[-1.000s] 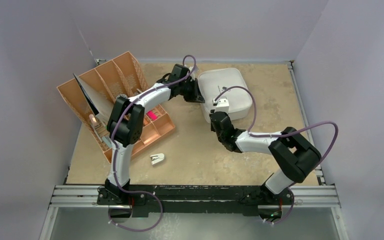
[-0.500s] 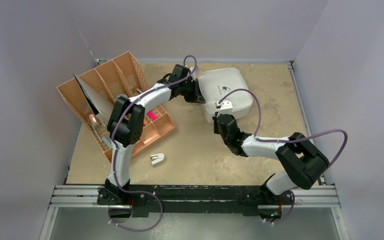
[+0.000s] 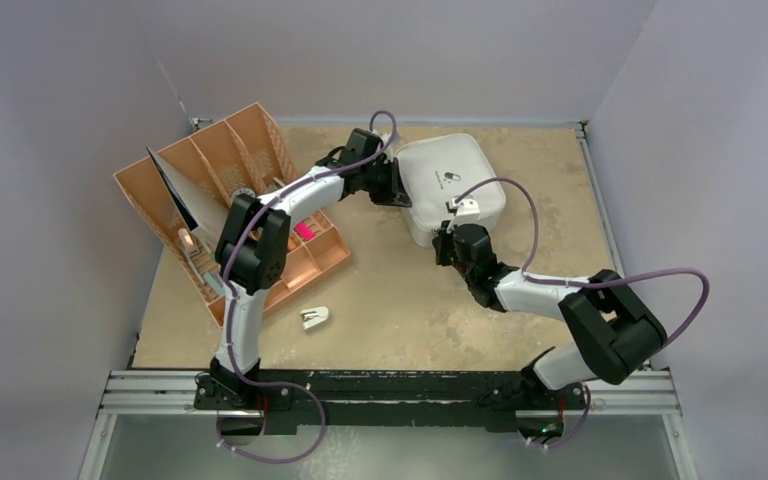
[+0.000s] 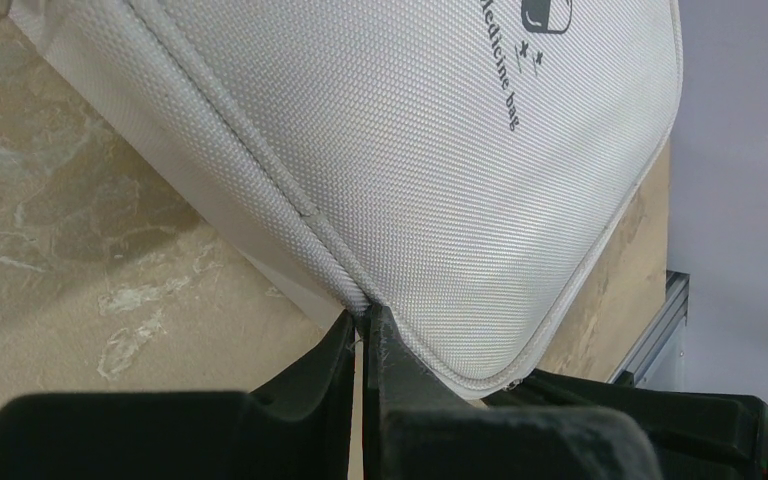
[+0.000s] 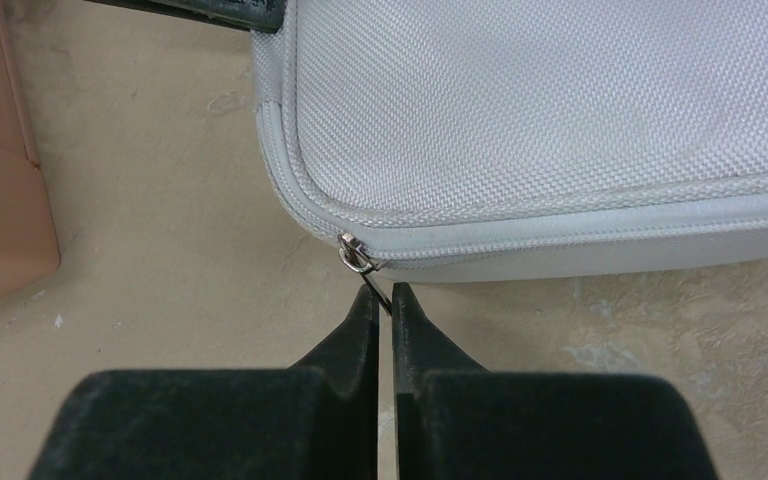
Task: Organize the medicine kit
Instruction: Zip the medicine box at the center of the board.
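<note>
Pinching the zipper pull (image 5: 357,258) of the closed medicine kit (image 3: 452,185), upper centre overhead, with the right hand (image 5: 382,300); clamping its seam (image 4: 290,195) with the left hand (image 4: 363,325); seemingly barely starting, not yet unzipping or sorting.

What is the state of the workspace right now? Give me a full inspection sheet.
Surface: tan tabletop, mottled and worn.
Job's things: grey case lies flat, lid and logo up; zipper pull sits at a corner.
Clutter: orange trays at the left with items inside; small white object loose near the front.
Tools: left tool pinched on the case's edge seam; right tool pinched on the zipper pull.
Cables: purple cables loop above both arms; no snag seen.
Surroundings: grey walls; metal rail at the near edge.
</note>
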### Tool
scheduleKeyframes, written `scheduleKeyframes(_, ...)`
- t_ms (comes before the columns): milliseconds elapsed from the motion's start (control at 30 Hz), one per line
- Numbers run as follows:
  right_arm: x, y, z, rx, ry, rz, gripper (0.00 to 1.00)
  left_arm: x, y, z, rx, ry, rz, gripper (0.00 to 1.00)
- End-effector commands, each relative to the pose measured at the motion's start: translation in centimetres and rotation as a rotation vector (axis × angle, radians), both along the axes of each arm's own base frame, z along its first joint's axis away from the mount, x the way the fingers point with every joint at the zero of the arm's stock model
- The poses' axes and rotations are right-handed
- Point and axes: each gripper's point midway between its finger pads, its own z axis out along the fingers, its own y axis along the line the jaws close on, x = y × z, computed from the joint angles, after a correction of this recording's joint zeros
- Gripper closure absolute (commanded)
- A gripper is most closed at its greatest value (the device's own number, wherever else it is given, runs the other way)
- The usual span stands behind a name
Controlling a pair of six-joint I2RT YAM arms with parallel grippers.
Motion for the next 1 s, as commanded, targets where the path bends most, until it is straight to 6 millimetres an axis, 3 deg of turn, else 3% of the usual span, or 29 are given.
scheduleKeyframes(0, 1.7, -3.8, 0.9, -0.024, -0.065, -0.138, 1.00, -1.7, 4.2, -5.6, 0.217, 0.112, 0.019, 1.00)
scheduleKeyframes(667, 0.7, -6.9, 1.7, 0.015, -0.069, -0.254, 1.00, -1.7, 5.3, -6.6, 0.268, 0.121, 0.032, 1.00)
scheduleKeyframes(800, 0.7, -7.7, 1.1, 0.041, -0.024, -0.291, 1.00, -1.6, 5.4, -6.4, 0.270, 0.117, 0.037, 1.00)
scheduleKeyframes(867, 0.8, -7.2, 0.9, 0.044, -0.019, -0.258, 1.00, -1.6, 5.3, -6.2, 0.263, 0.115, 0.036, 1.00)
scheduleKeyframes(967, 0.7, -4.3, 1.7, 0.070, -0.023, -0.083, 1.00, -1.6, 4.8, -5.3, 0.234, 0.109, 0.031, 1.00)
